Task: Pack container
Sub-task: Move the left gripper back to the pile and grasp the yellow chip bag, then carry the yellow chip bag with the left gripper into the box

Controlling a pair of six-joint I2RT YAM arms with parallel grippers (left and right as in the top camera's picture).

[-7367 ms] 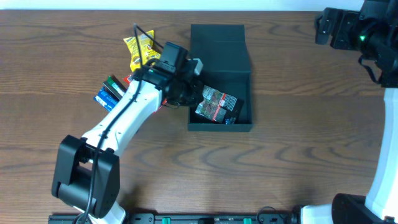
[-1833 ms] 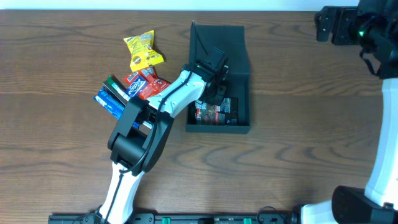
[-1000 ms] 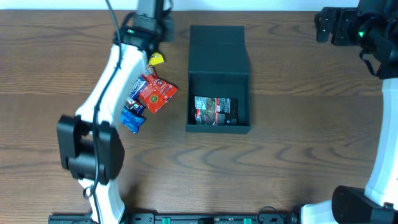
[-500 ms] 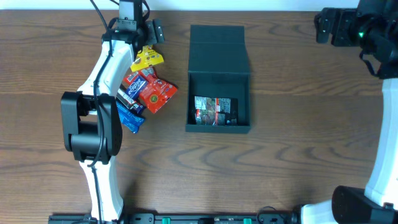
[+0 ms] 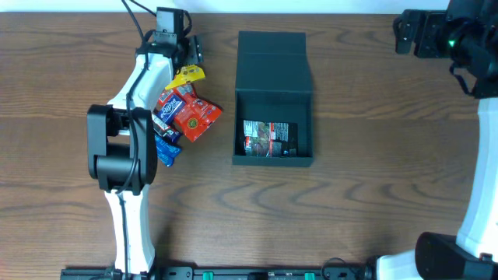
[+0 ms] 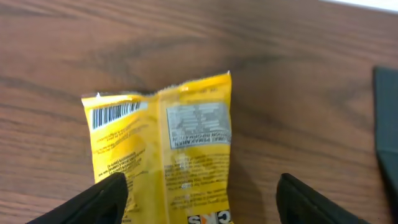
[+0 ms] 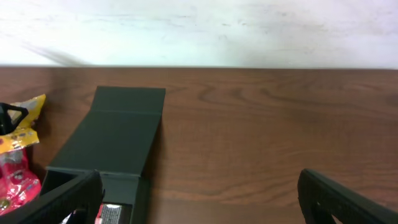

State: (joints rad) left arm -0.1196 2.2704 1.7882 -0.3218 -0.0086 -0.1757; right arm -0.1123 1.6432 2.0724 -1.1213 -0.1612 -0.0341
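Observation:
The container (image 5: 272,161) is a dark teal-grey box with its flap lid (image 5: 272,61) lying open toward the far edge; a dark snack packet (image 5: 268,138) lies inside it. Left of the box, my left gripper (image 5: 187,56) is open over a yellow snack packet (image 5: 187,75). In the left wrist view the yellow packet (image 6: 163,149) lies flat on the wood, with my left gripper (image 6: 202,205) straddling its near end, fingers wide apart. My right gripper (image 5: 405,33) hangs open at the far right corner, holding nothing. The right wrist view shows the container's lid (image 7: 121,134).
A red packet (image 5: 193,118), a small red-and-white one (image 5: 167,105) and blue packets (image 5: 165,148) lie in a pile left of the container, partly under the left arm. Bare wood tabletop (image 5: 373,155) stretches right of the box.
The left arm left the container and swung back to the snack pile; its jaws opened and now straddle the yellow packet. The right arm has not moved.

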